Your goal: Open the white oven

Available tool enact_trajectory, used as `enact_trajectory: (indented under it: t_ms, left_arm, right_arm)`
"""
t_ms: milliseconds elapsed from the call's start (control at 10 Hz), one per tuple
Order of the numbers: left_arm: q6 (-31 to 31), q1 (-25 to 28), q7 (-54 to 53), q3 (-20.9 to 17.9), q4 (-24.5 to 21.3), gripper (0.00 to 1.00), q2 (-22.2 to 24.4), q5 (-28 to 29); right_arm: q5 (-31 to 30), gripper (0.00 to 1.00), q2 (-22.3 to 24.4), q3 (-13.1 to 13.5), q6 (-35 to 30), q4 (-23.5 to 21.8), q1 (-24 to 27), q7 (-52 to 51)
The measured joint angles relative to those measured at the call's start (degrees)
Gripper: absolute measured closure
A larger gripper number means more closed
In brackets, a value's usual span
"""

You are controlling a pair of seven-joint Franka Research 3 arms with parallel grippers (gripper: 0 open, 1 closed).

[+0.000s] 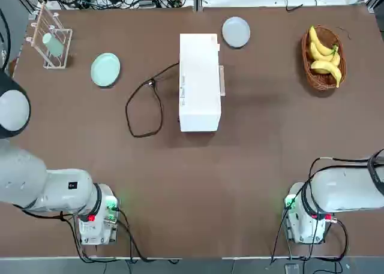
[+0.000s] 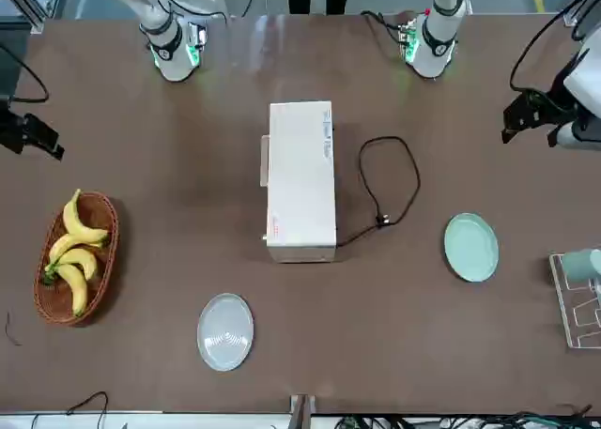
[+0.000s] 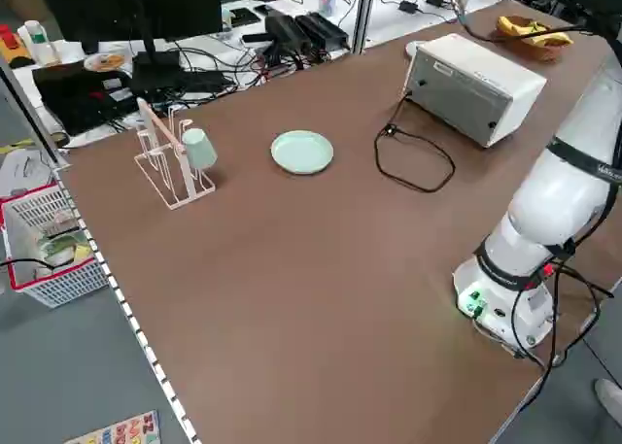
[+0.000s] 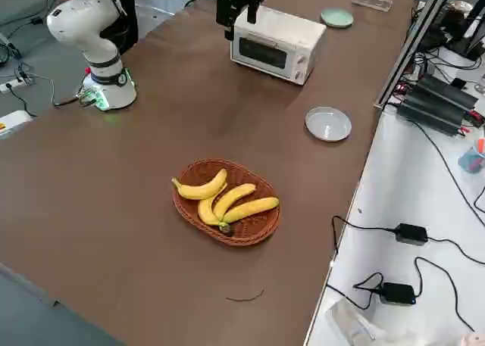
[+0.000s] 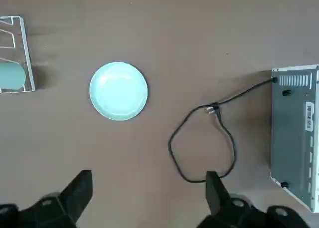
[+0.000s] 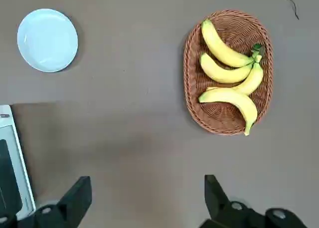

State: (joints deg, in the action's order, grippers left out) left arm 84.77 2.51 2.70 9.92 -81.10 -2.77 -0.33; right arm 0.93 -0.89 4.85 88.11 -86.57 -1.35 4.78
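White oven point(image 1: 200, 82) mid-table, door closed, well apart from both open grippers

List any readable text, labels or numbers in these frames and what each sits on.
None can be read.
White oven, top panel: small printed marks, too small to read.
White oven, grey back panel: a white rating label, blurred.
White oven, end face in the front view: a small red mark, illegible.
Sheet on the floor in the left side view: coloured letters, too blurred to quote.
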Motion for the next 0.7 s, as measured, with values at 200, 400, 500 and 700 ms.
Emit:
enact_trajectory:
  t_ms: [200,400,500,700]
  left_arm:
    - [0.0,0.0,0.0,0.0,0.0,0.0,0.0,0.0]
    - [0.0,0.1,0.0,-0.1,0.0,0.0,0.0,0.0]
    - [0.0,0.1,0.1,0.0,-0.1,0.0,0.0,0.0]
    - [-1.5,0.0,0.6,0.1,-0.3,0.0,-0.2,-1.1]
  right_arm:
    - [-0.4,0.0,0.1,0.0,0.8,0.0,-0.1,0.2]
    - [-0.6,0.0,0.0,-0.1,3.6,-0.4,-0.1,0.3]
    - [-0.6,0.03,-0.1,-0.1,4.5,-0.8,-0.1,0.4]
    - [-0.6,0.13,-0.3,-0.1,6.1,-3.4,-0.1,0.5]
